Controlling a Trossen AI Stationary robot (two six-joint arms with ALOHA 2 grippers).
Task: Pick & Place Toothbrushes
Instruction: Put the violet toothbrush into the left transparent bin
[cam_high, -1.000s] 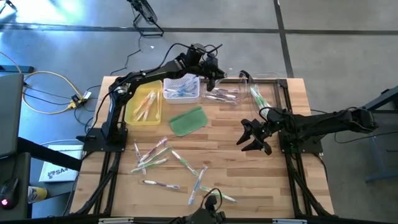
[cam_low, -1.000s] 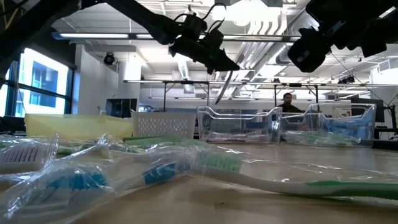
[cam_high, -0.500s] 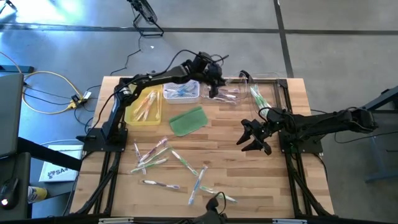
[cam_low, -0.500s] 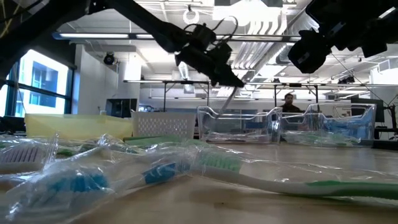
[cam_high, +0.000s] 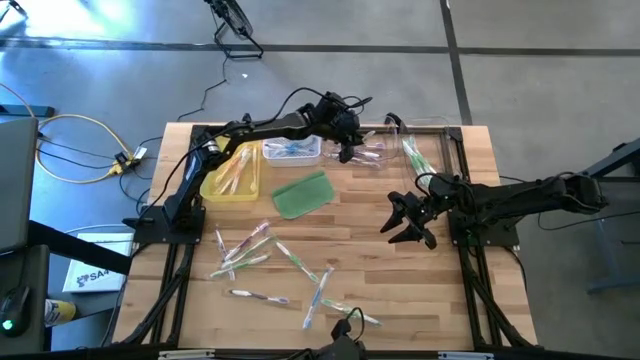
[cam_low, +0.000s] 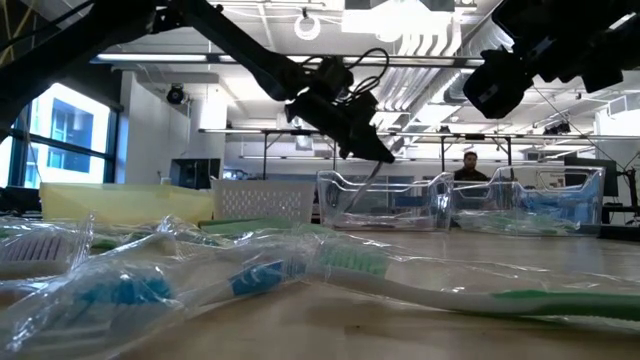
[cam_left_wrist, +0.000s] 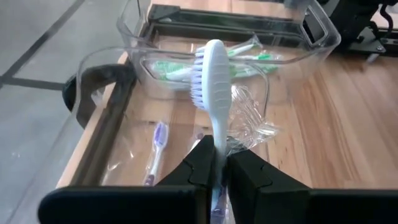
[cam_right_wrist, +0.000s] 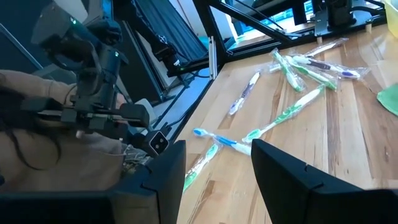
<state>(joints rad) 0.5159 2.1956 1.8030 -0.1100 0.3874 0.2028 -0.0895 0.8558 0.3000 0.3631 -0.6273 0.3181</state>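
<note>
1. The left gripper (cam_high: 347, 146) reaches over the far side of the table (cam_high: 370, 225) and hangs above a clear bin (cam_high: 365, 152). Its fingers (cam_left_wrist: 200, 163) are clenched on the handle of a white toothbrush (cam_left_wrist: 211, 78), whose bristled head points away from the wrist, toward the bin's inside.
2. In the low view the same gripper (cam_low: 372, 150) sits just above the clear bin's (cam_low: 385, 200) rim, with the brush slanting down into it.
3. A purple-handled toothbrush (cam_left_wrist: 154, 151) lies in a clear wrapper on the bin floor below the held brush.
4. A second clear bin (cam_high: 425, 147), just beside the first toward the right arm's side, holds green toothbrushes (cam_high: 414, 154).
5. A white slatted basket (cam_high: 291, 149) with blue brushes and a yellow tray (cam_high: 231, 172) with orange-pink brushes stand beside the clear bin on the left arm's side.
6. A flat green pad (cam_high: 301, 193) lies near the table's middle.
7. Loose toothbrushes (cam_high: 272, 262), many in shiny wrappers, lie scattered on the near half of the table, well apart from the bins.
8. The right gripper (cam_high: 402, 217) waits over the table's right-hand middle, its fingers (cam_right_wrist: 280, 168) spread and holding nothing.
9. A person (cam_low: 470, 166) shows far back in the room behind the table.
</note>
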